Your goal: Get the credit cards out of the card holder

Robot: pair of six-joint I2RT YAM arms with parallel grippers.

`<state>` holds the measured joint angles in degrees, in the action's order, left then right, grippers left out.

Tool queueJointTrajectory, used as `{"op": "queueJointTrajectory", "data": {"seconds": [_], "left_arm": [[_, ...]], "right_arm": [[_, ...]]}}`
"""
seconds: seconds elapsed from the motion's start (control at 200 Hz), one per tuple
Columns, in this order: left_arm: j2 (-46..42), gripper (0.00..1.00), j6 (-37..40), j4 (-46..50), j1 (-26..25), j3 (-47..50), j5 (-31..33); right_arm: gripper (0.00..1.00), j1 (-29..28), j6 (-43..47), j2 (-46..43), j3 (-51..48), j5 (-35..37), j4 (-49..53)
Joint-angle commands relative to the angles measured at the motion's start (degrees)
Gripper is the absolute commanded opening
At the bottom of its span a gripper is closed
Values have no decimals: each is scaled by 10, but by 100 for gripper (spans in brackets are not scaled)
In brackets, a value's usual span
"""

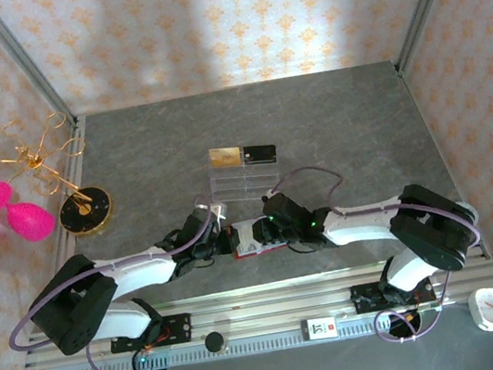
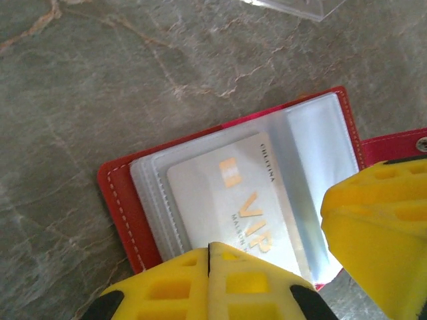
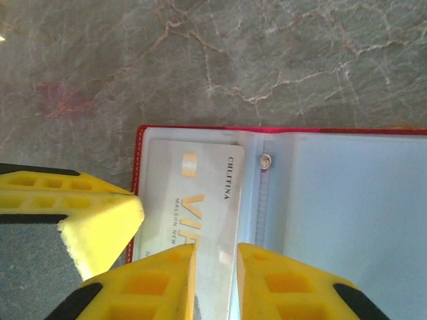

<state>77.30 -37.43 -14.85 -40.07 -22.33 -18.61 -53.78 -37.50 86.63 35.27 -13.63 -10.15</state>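
The red card holder (image 1: 250, 251) lies open on the table between both grippers. Its clear sleeves (image 3: 347, 213) face up, framed by the red cover (image 2: 120, 200). A whitish credit card (image 2: 227, 200) with gold "VIP" lettering lies on the left page (image 3: 193, 193). My left gripper (image 2: 209, 257) is shut, its tips over the card's near end and nothing seen between them; its yellow fingers (image 3: 100, 220) sit at the holder's left edge. My right gripper (image 3: 215, 267) hovers over the card's right half with the jaws narrowly apart, and the card's face shows in the gap.
A clear acrylic stand (image 1: 244, 181) sits just behind the holder, carrying a gold card (image 1: 223, 158) and a black card (image 1: 260, 154). A gold wire rack (image 1: 36, 162), pink pieces (image 1: 22, 216) and a black-and-gold disc (image 1: 84, 209) stand at the far left.
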Motion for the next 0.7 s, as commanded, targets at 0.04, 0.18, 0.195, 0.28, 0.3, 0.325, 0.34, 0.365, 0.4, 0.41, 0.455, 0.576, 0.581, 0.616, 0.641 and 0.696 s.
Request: {"op": "queueJointTrajectory", "data": {"seconds": [0.04, 0.18, 0.195, 0.28, 0.3, 0.325, 0.34, 0.365, 0.4, 0.41, 0.455, 0.576, 0.581, 0.616, 0.641, 0.696], "left_arm": [[-4, 5, 9, -22, 3, 12, 9], [7, 1, 14, -21, 4, 11, 12], [9, 1, 13, -22, 4, 11, 11], [19, 0, 14, -26, 4, 10, 10], [20, 0, 15, -27, 4, 10, 9], [23, 0, 14, -27, 4, 10, 10], [24, 0, 14, -27, 4, 10, 10], [26, 0, 14, -27, 5, 10, 11], [27, 0, 16, -28, 5, 10, 11], [28, 0, 16, -28, 5, 10, 11], [29, 0, 15, -28, 6, 10, 11], [31, 0, 17, -27, 8, 11, 11], [31, 0, 18, -27, 8, 12, 10], [33, 0, 18, -28, 8, 12, 10], [33, 0, 18, -28, 8, 13, 9], [34, 0, 18, -28, 9, 13, 8]], "right_arm": [[22, 17, -8, 15, 0, -18, -23], [22, 27, -3, 29, -6, -36, -42], [22, 27, -3, 30, -6, -38, -43], [22, 28, -3, 38, -7, -46, -52], [22, 28, -3, 39, -8, -47, -54], [22, 28, -3, 41, -7, -47, -54], [22, 28, -3, 43, -8, -47, -53], [22, 28, -4, 43, -9, -47, -53], [21, 28, -7, 45, -11, -44, -55], [21, 28, -7, 46, -11, -44, -55], [21, 28, -12, 44, -15, -39, -57], [19, 29, -19, 43, -24, -37, -66], [19, 29, -19, 44, -24, -37, -67], [17, 29, -20, 42, -27, -40, -72], [16, 30, -21, 41, -29, -41, -75], [10, 30, -22, 39, -33, -44, -83]]}}
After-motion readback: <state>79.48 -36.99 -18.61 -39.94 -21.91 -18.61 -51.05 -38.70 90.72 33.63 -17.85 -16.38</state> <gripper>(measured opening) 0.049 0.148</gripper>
